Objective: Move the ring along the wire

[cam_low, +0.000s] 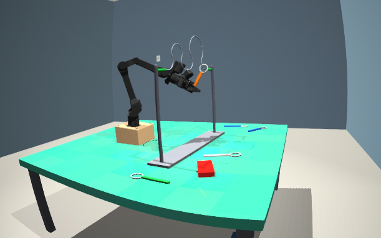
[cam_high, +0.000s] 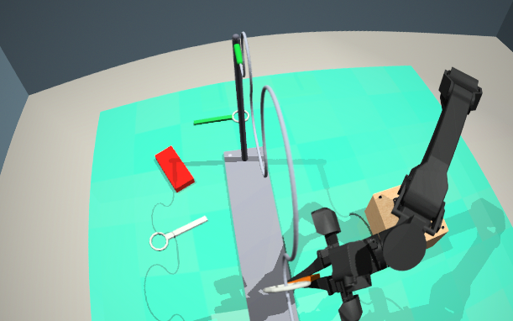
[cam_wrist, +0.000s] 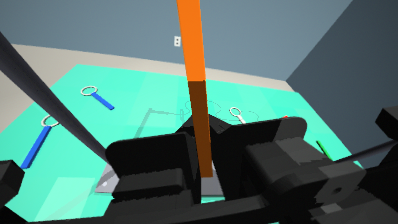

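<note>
The orange handle [cam_high: 304, 279] [cam_low: 198, 79] [cam_wrist: 193, 45] is pinched by the gripper [cam_high: 303, 281] [cam_low: 199, 90] [cam_wrist: 199, 116]; its white ring [cam_high: 270, 290] [cam_low: 200, 71] is hung around the wire [cam_high: 293, 181] [cam_low: 202, 51], near the far post [cam_low: 213, 103]. Two blue-handled rings [cam_low: 236, 126] [cam_wrist: 102, 100] and one red block [cam_high: 175, 169] [cam_low: 206, 168] are seen.

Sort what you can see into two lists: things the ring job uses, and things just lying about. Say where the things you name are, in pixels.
Job:
- ring [cam_high: 270, 290] [cam_low: 199, 70]
- orange handle [cam_high: 307, 279] [cam_low: 198, 79] [cam_wrist: 193, 45]
- wire [cam_high: 292, 189] [cam_low: 202, 50]
- two posts
- end effector [cam_high: 291, 281] [cam_low: 199, 91] [cam_wrist: 199, 116], gripping the handle

Lying about:
- red block [cam_high: 175, 169] [cam_low: 206, 169]
- green-handled ring [cam_high: 212, 120] [cam_low: 155, 179]
- white-handled ring [cam_high: 187, 228] [cam_low: 217, 155]
- two blue-handled rings
</note>
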Controlling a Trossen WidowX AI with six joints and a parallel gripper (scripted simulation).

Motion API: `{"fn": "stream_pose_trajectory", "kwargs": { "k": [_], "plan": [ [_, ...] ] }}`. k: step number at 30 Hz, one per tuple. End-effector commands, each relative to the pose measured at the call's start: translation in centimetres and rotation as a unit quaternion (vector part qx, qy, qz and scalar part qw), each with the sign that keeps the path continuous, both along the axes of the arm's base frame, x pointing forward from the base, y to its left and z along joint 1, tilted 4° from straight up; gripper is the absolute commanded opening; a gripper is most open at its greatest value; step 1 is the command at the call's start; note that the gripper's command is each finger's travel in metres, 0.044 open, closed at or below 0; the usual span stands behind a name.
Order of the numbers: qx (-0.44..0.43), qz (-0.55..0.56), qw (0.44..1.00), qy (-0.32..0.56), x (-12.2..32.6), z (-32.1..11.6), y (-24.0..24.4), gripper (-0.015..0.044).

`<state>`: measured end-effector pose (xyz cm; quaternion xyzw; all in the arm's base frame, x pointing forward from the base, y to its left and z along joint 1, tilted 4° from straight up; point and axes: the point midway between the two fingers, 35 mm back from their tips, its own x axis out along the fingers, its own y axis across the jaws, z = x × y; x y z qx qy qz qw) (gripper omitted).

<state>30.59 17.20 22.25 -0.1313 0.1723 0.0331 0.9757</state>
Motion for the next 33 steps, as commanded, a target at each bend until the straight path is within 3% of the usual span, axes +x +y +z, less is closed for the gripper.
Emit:
{"fn": "stream_pose_trajectory", "kwargs": {
  "k": [1,16,33],
  "plan": [
    [0.034,0.006,0.999,0.004,0.0,-0.6,1.3,-0.015],
    [0.128,0.014,0.992,0.006,0.0,-0.9,5.0,-0.015],
    [0.152,0.017,0.988,0.006,-0.1,-0.9,7.3,-0.015]
  ]
}}
